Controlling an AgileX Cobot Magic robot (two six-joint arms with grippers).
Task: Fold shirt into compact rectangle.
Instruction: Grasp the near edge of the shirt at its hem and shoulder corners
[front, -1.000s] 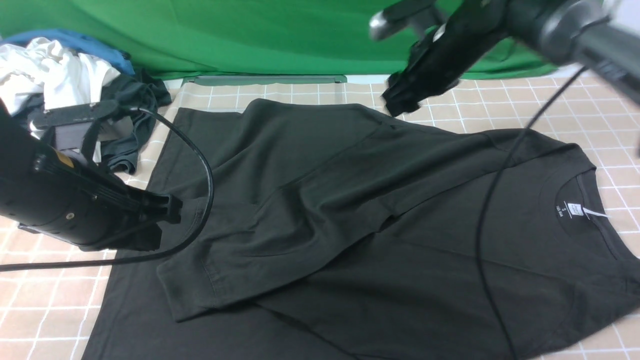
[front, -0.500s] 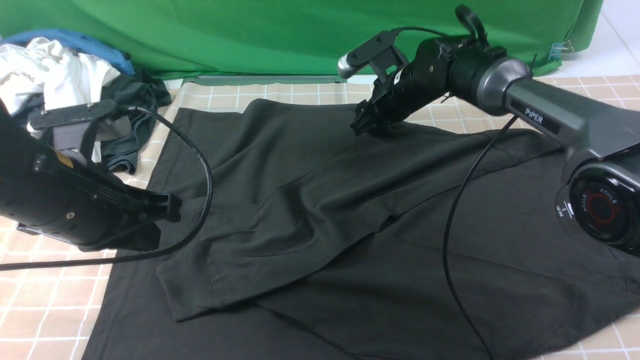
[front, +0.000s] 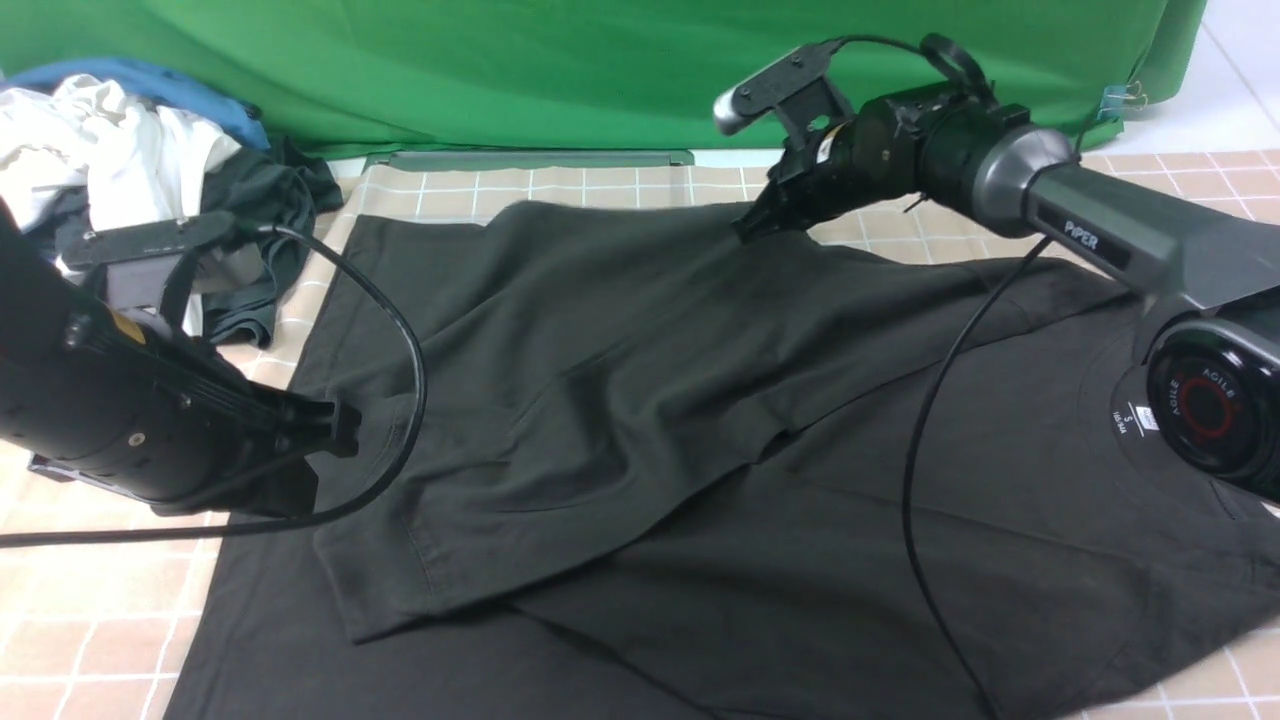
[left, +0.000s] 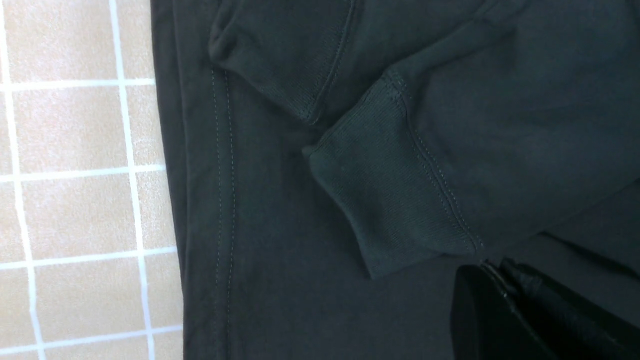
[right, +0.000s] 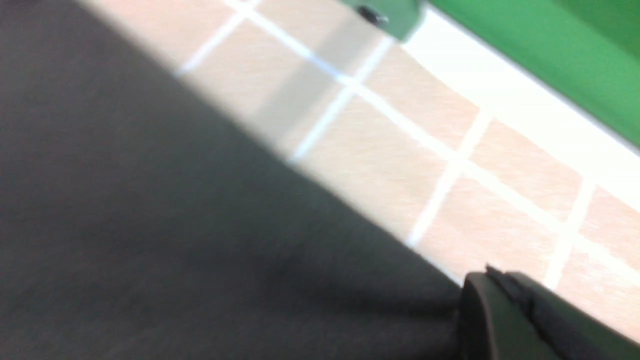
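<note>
Shirt (front: 640, 420) fabric, black and partly folded with a sleeve laid across the body, fills the centre and lower right of the front view on the checked cloth (front: 100, 640). At upper centre the right gripper (front: 748, 228) is closed on its far edge. At left the left gripper (front: 335, 430) has its jaws together over the hem side. The front view takes in the clothes pile (front: 130, 150) at upper left and the green backdrop (front: 500, 70). The left wrist view best shows the ribbed cuff (left: 390, 200) and hem stitching beside the left gripper (left: 500, 265). The right wrist view, blurred, shows the shirt's edge (right: 225, 210) running to the right gripper (right: 492, 272). A second ago the right arm was a blur high at upper right, its gripper open and off the shirt. The neck label (front: 1140, 420) was clear then and is now half hidden behind the arm's joint. The left gripper has barely shifted.
</note>
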